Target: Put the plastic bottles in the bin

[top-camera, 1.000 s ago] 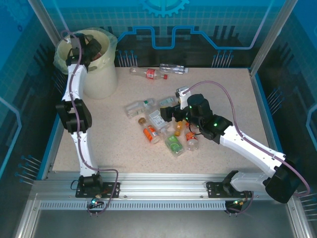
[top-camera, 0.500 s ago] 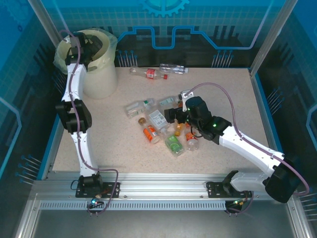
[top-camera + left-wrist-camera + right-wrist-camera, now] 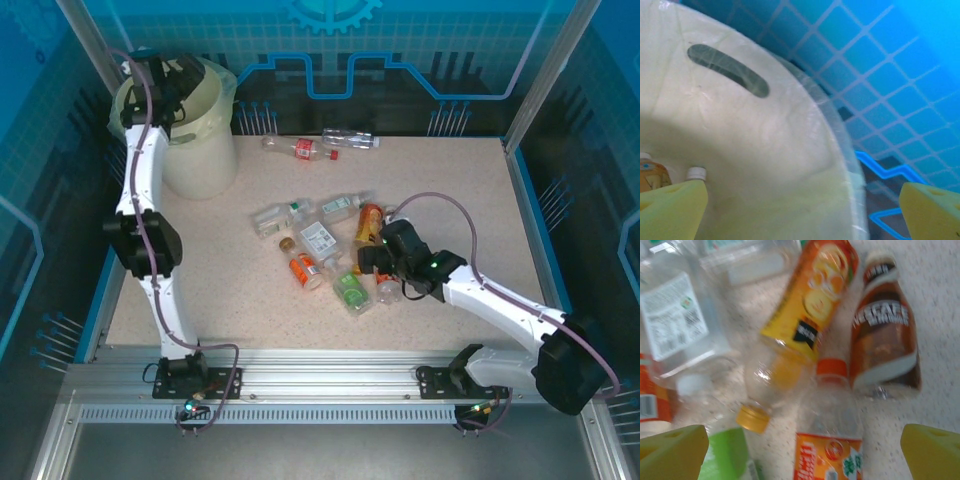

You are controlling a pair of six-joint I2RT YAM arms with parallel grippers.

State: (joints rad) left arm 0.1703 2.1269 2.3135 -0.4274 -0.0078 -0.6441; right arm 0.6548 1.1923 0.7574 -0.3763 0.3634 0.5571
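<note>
The bin (image 3: 200,150), a cream bucket with a clear bag liner, stands at the back left. My left gripper (image 3: 168,85) hangs over its mouth. In the left wrist view this gripper (image 3: 802,215) is open and empty above the bin's inner wall (image 3: 765,150), where a white-capped bottle (image 3: 696,174) lies. Several plastic bottles (image 3: 320,240) lie clustered mid-table. My right gripper (image 3: 370,265) hovers open over them. In the right wrist view the right gripper (image 3: 802,455) spans a clear orange-capped bottle (image 3: 830,415), beside a yellow-capped orange bottle (image 3: 810,305) and a brown bottle (image 3: 885,340).
Two more bottles (image 3: 300,148) (image 3: 350,138) lie by the back edge of the table. A green-labelled bottle (image 3: 350,290) and a red-orange one (image 3: 303,268) lie on the near side of the cluster. Blue walls and metal posts enclose the table.
My left gripper opened above the bin and its arm rose toward the back. My right gripper moved toward the near side, uncovering the orange bottle.
</note>
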